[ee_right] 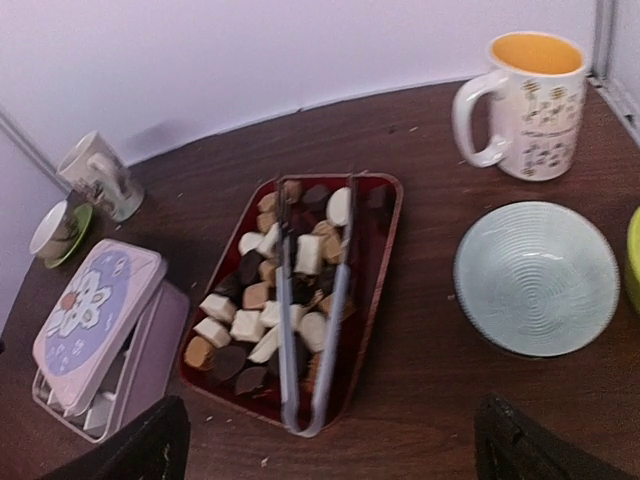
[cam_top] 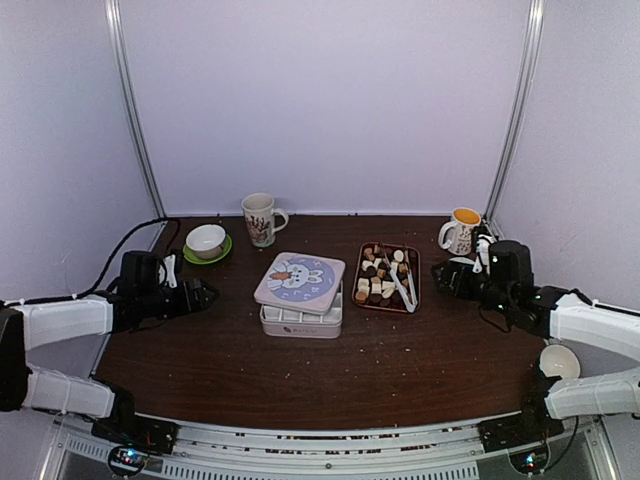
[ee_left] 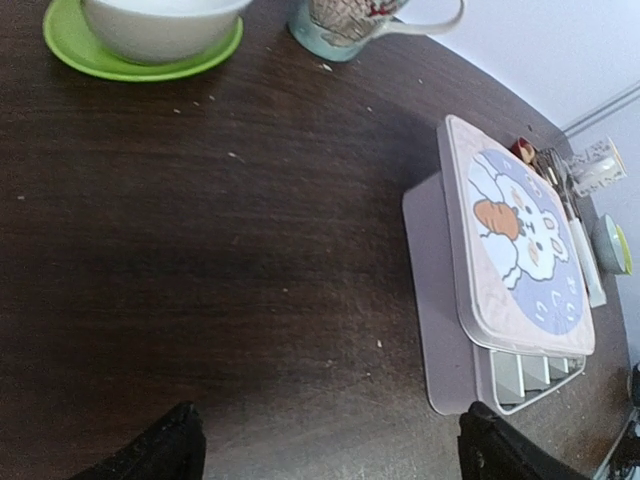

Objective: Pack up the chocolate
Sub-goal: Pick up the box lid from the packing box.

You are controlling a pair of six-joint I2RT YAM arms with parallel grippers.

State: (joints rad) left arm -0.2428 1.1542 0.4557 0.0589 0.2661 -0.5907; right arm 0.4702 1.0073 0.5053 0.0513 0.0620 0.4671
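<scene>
Dark wood table (cam_top: 400, 360), white walls. Both wide, empty: left gripper (ee_left: 330, 452) faces box (ee_left: 440, 300), right gripper (ee_right: 330, 448) faces chocolate (ee_right: 250, 322) on tray (ee_right: 385, 230) with tongs (ee_right: 287, 330). Packing not begun; next likely lid (ee_left: 520, 240) off.

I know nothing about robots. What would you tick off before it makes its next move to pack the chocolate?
1. Left gripper open and empty: ok.
2. Right gripper open and empty: ok.
3. Chocolate gathered in the red tray: ok.
4. White tongs free to pick up: ok. They lie on top of the chocolate with nothing over them.
5. Box open for filling: not ok. The bunny lid lies on it, shifted, so only a strip of compartments shows.
6. Compartments empty: cannot tell, since most of them are covered.
</scene>
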